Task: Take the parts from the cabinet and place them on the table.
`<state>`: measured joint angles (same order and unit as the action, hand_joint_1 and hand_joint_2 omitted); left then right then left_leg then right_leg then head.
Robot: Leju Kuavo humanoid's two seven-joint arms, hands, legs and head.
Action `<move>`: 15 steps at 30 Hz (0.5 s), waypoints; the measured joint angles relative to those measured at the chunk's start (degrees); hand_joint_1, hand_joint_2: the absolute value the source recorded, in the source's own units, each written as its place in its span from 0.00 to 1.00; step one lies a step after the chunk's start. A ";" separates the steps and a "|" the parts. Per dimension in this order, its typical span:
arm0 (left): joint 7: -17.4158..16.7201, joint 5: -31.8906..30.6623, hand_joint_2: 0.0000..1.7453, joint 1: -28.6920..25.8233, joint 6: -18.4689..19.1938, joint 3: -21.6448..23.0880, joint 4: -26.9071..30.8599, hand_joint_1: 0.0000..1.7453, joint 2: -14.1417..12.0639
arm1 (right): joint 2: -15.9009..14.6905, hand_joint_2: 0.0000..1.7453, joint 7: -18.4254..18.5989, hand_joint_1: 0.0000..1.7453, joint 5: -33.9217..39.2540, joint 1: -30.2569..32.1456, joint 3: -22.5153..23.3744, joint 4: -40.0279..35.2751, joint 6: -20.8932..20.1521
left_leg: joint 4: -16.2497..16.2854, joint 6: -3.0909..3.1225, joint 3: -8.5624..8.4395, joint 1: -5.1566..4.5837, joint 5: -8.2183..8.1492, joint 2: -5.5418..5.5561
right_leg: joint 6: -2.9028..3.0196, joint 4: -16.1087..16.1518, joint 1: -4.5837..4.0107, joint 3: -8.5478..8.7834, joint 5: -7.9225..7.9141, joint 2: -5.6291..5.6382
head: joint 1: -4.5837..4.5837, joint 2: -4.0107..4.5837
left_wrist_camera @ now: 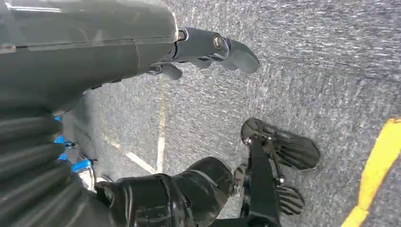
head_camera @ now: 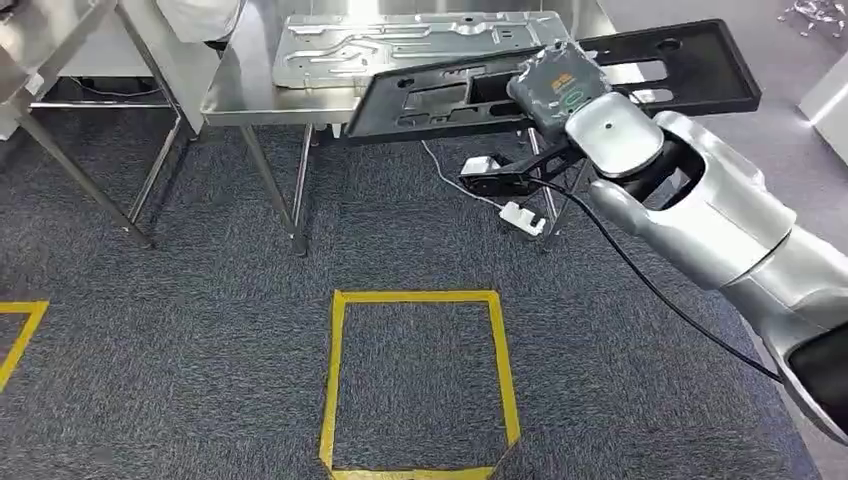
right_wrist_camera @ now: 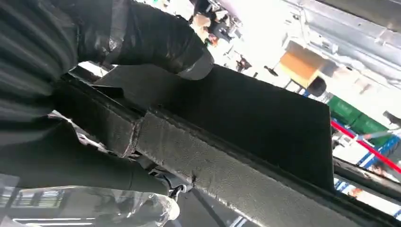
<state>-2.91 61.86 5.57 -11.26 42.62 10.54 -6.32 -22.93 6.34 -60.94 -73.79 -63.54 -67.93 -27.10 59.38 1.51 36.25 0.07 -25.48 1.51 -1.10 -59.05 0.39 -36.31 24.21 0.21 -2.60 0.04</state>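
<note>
1. Head view: the black panel (head_camera: pixel 560 75) hangs level at the table's (head_camera: pixel 245 95) near edge, gripped by the right hand (head_camera: pixel 560 85); a silver panel (head_camera: pixel 400 45) already lies on the table.
2. To do this well, I'd carry it further over the table, keep it flat, and lower it beside the silver one before letting go.
3. The right wrist view shows the thumb and fingers (right_wrist_camera: pixel 156 42) clamped on the panel's edge, hidden from the head.
4. The left wrist view shows the left hand (left_wrist_camera: pixel 208 49) hanging over carpet, fingers apart, holding nothing.

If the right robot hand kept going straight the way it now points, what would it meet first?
Probably the silver stamped panel on the steel table; the right robot hand carries the black panel over it, though height is unclear.
</note>
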 joint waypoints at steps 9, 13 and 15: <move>-0.24 0.07 1.00 -0.21 -0.22 0.00 0.00 0.00 -0.07 | 0.39 1.00 -0.13 0.92 -0.90 0.26 0.26 -0.24 1.20 | 16.50 -2.43 7.89 0.74 -7.21 -1.03 | 1.51 0.99 0.47 0.71 -0.22 -0.52 | -0.27 0.00; -0.50 -0.02 1.00 -0.09 -0.37 0.00 0.00 0.00 -0.20 | 1.44 1.00 -0.35 0.92 -1.73 0.28 0.28 0.15 2.06 | 1.35 -2.70 0.79 1.11 0.91 -1.55 | 0.77 0.36 0.90 0.84 0.28 -0.49 | -0.29 0.00; -0.55 -0.02 1.00 0.11 -0.39 0.00 0.00 0.00 -0.17 | 2.10 1.00 -0.37 0.92 -2.10 0.15 0.28 0.44 2.45 | -0.10 -2.27 -0.06 0.59 -0.07 -1.56 | 0.05 0.22 0.63 0.57 0.38 -0.46 | -0.31 0.00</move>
<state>-3.45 61.83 5.68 -11.65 42.62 10.54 -6.49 -20.83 5.97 -63.04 -73.64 -63.25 -67.49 -24.65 59.28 -0.76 36.19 0.67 -25.55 -0.05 -1.05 -58.83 1.02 -35.74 24.59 -0.25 -2.91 0.04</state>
